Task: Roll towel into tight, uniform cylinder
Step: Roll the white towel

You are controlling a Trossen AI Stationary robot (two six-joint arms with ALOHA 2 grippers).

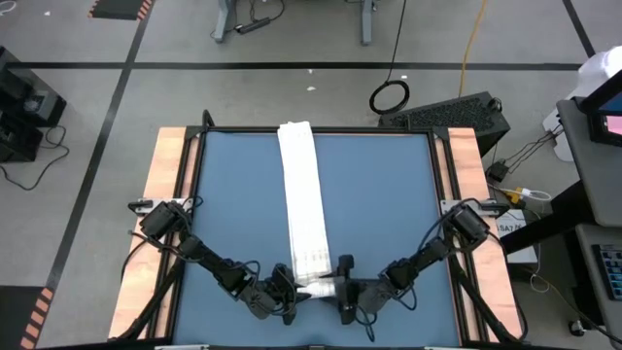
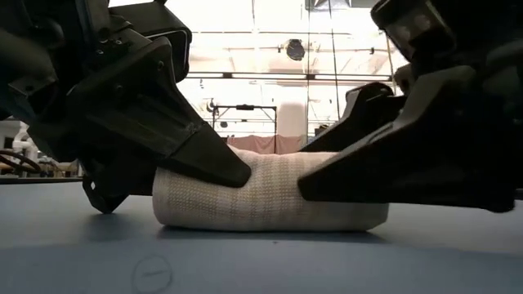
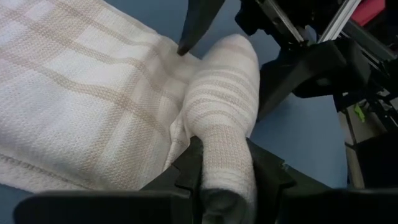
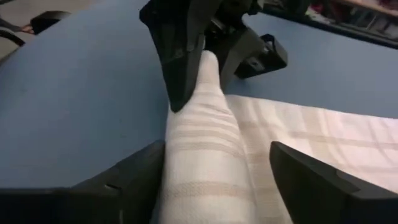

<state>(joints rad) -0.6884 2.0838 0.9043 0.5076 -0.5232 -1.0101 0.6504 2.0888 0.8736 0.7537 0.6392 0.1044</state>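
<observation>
Both dark grippers meet at the rolled near end of the white grid-lined cloth towel (image 1: 303, 209) lying as a long strip down the blue table (image 1: 233, 194). Low view: roll rests on the table between them. Left wrist view: left gripper (image 3: 227, 177) clamps the roll's end. Right wrist view: right gripper (image 4: 214, 171) straddles the roll, fingers (image 4: 314, 180) spread apart
</observation>
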